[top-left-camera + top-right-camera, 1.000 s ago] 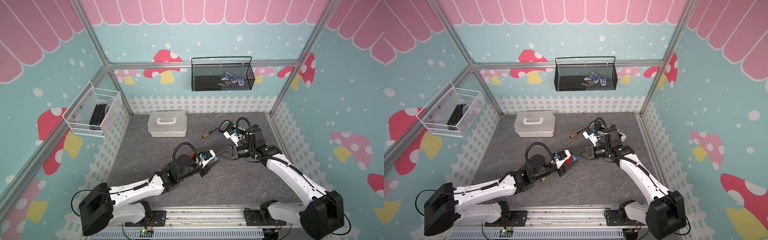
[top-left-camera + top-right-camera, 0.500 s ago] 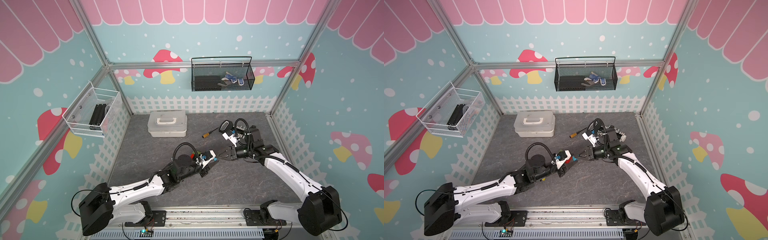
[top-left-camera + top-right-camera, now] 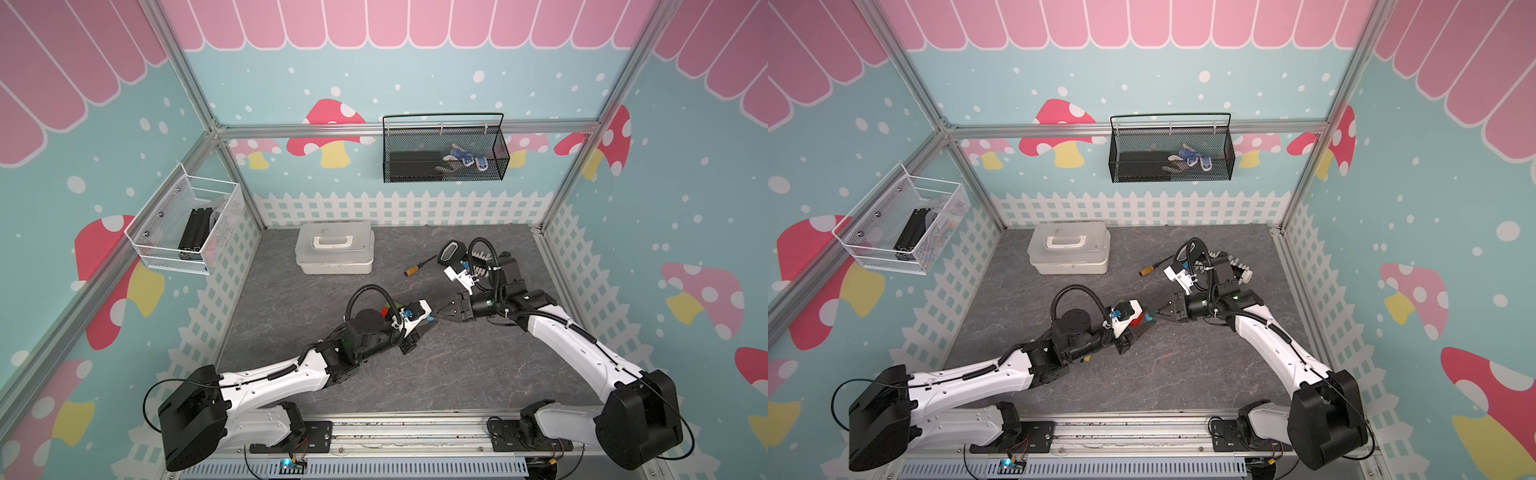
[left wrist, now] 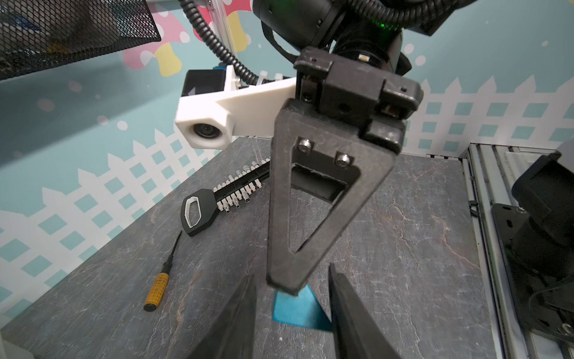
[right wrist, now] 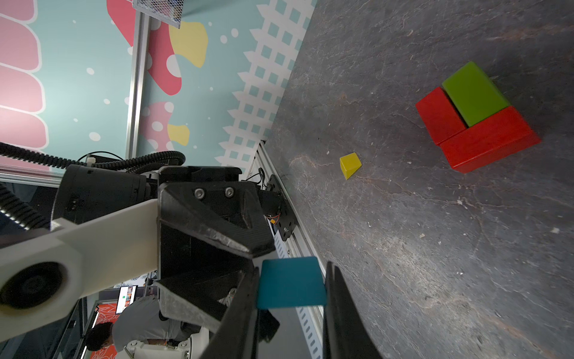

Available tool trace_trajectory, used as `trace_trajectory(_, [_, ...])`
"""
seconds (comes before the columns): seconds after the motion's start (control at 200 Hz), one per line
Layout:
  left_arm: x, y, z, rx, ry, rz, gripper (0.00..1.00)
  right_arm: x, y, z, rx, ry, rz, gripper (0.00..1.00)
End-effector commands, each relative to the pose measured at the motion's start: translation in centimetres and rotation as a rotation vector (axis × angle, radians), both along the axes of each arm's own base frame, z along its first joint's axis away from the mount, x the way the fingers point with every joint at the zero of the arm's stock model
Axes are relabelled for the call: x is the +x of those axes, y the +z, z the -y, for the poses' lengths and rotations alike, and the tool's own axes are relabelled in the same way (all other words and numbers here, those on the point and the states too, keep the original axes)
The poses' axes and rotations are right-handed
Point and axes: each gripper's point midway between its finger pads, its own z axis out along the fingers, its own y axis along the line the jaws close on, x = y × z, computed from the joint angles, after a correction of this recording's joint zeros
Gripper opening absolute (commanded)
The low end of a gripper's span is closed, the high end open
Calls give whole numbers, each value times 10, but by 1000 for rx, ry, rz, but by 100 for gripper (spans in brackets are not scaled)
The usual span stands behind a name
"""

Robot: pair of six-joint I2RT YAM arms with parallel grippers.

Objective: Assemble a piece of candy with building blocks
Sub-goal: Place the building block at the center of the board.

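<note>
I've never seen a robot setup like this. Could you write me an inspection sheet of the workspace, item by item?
Surface: grey stone-look tabletop, a few small specks on it.
Job's things: blue block gripped; two red bars and a green bar lie pressed together; yellow piece lies apart from them.
Clutter: white lidded box, bit rack, small screwdriver.
Grippers: right gripper shut on the blue block; left gripper open, a finger on either side of that block.
Cables: black ribbed cable loops over each wrist; no snag seen.
Surroundings: black mesh basket on the back wall, white wire basket on a side wall.
</note>
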Motion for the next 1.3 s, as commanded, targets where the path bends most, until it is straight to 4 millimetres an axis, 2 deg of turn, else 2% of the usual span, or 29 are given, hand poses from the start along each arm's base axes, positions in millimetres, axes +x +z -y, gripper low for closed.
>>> trace_trajectory(0.0, [1, -2, -1, 1, 7, 1, 50, -1, 10, -1, 31, 15, 22, 23])
trace_trajectory(0.11, [2, 0, -4, 1, 22, 10, 51, 0, 9, -1, 32, 15, 19, 23])
trace_trajectory(0.655, [4, -9, 1, 12, 9, -1, 43, 0, 12, -2, 49, 18, 17, 23])
trace_trajectory(1.111, [7, -7, 1, 8, 26, 4, 32, 0, -1, -2, 36, 17, -14, 24])
trace_trajectory(1.296, [6, -7, 3, 14, 18, 0, 23, 0, -8, -1, 25, 14, -29, 26])
